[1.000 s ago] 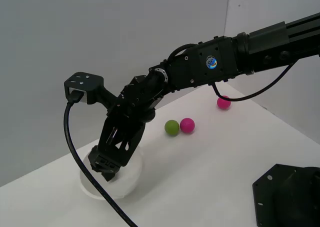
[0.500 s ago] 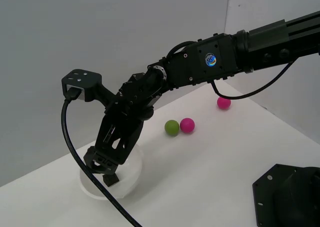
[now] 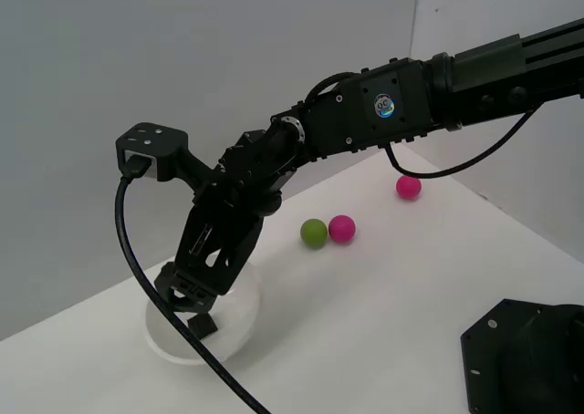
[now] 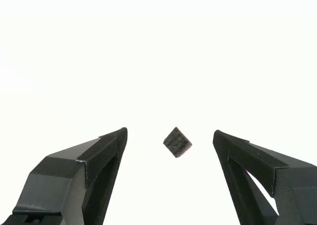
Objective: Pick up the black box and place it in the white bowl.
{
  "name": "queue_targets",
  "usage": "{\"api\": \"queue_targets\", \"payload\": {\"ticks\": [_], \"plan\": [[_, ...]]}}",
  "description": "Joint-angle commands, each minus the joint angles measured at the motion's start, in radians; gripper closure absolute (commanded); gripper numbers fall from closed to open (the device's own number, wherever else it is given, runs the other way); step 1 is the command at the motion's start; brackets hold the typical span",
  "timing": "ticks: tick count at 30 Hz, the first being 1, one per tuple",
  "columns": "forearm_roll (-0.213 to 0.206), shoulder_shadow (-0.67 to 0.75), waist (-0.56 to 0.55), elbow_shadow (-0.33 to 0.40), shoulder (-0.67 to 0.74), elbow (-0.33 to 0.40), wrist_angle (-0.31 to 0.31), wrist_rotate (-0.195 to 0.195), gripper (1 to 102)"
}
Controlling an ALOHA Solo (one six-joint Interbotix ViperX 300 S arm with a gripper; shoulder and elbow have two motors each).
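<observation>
The white bowl [image 3: 235, 334] stands on the table toward the exterior view's left. The black box [image 3: 203, 325] lies inside it, a tiny matte cube resting on one edge or corner against the white floor. My gripper [image 3: 189, 296] hangs just above the bowl, open, fingers spread, with nothing held. In the wrist view the black box [image 4: 177, 142] sits in the gap of the open gripper [image 4: 170, 133], apart from both fingers [image 4: 106, 148], and the bowl fills the washed-out white background.
A green ball [image 3: 314, 232] and a pink ball [image 3: 341, 228] touch each other mid-table. Another pink ball [image 3: 408, 187] lies farther back. A black robot base [image 3: 525, 359] occupies the lower right corner. A thick black cable [image 3: 137, 277] hangs past the bowl.
The gripper has opened and risen slightly over the bowl. The black box left the fingers and now lies on the bowl's floor.
</observation>
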Motion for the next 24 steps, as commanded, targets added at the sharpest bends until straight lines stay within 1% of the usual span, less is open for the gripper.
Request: {"api": "queue_targets", "payload": {"ticks": [1, 5, 7, 9, 10, 15, 20, 24], "plan": [[-0.014, 0.046, 0.006, -0.017, 0.037, -0.008, 0.012, 0.008, 3], [-0.012, 0.072, 0.026, -0.011, 0.063, -0.003, 0.043, 0.008, 6], [-0.014, 0.087, 0.038, -0.006, 0.08, 0.003, 0.055, 0.008, 13], [-0.014, 0.104, 0.048, 0.003, 0.097, 0.011, 0.058, 0.008, 23], [-0.012, 0.115, 0.052, 0.009, 0.106, 0.015, 0.058, 0.008, 27], [-0.012, 0.175, 0.089, 0.052, 0.167, 0.061, 0.058, 0.008, 32], [-0.012, 0.249, 0.137, 0.107, 0.241, 0.117, 0.06, 0.008, 43], [-0.008, 0.305, 0.173, 0.138, 0.299, 0.149, 0.086, 0.011, 53]]}}
